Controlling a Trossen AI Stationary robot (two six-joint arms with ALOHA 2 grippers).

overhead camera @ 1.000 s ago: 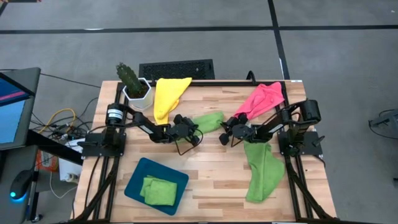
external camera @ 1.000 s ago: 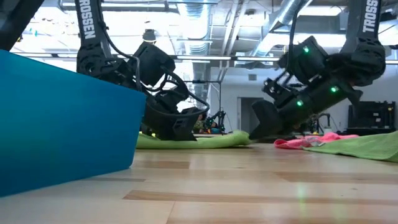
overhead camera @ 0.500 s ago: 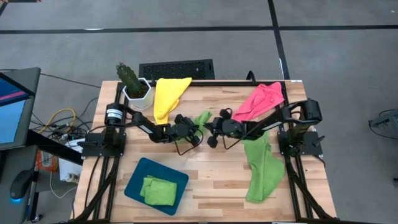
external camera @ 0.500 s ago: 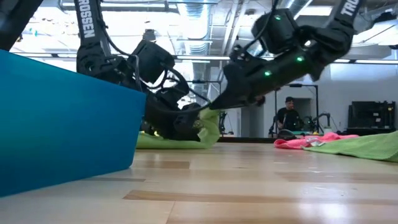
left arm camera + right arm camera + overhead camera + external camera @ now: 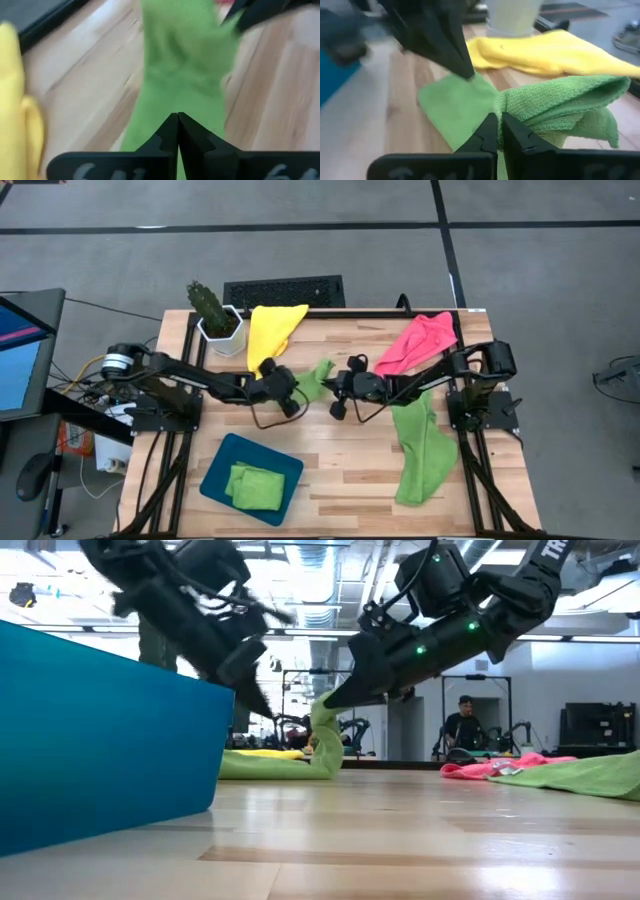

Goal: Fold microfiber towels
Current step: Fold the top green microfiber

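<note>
A small green towel (image 5: 316, 376) lies near the middle of the table (image 5: 350, 470), a little toward the far edge, between the two grippers. The right gripper (image 5: 333, 384) is pinched almost shut on one edge of it and holds that edge lifted off the wood; the low view shows the cloth rising in a tall fold to the fingertips, and the right wrist view shows the raised part doubled over the flat part. The left gripper (image 5: 288, 394) is fully shut and raised clear of the towel. It pins no cloth; its wrist view only shows green directly ahead of the closed fingers.

The step in hand looks like folding this towel in half. To do it well, the right gripper should carry the lifted edge straight across over the flat half, staying low so the cloth drapes rather than flops. The edge should come down square on the opposite edge before the jaws let go. The left gripper should press on the far end, or the whole towel may slide along.

Elsewhere, a yellow towel (image 5: 270, 330) lies toward the far left corner, a pink towel (image 5: 420, 340) at the far right corner, and another green towel (image 5: 420, 450) along the right edge. A folded green towel (image 5: 255, 486) sits in the blue tray (image 5: 216, 470) near the front left.
</note>
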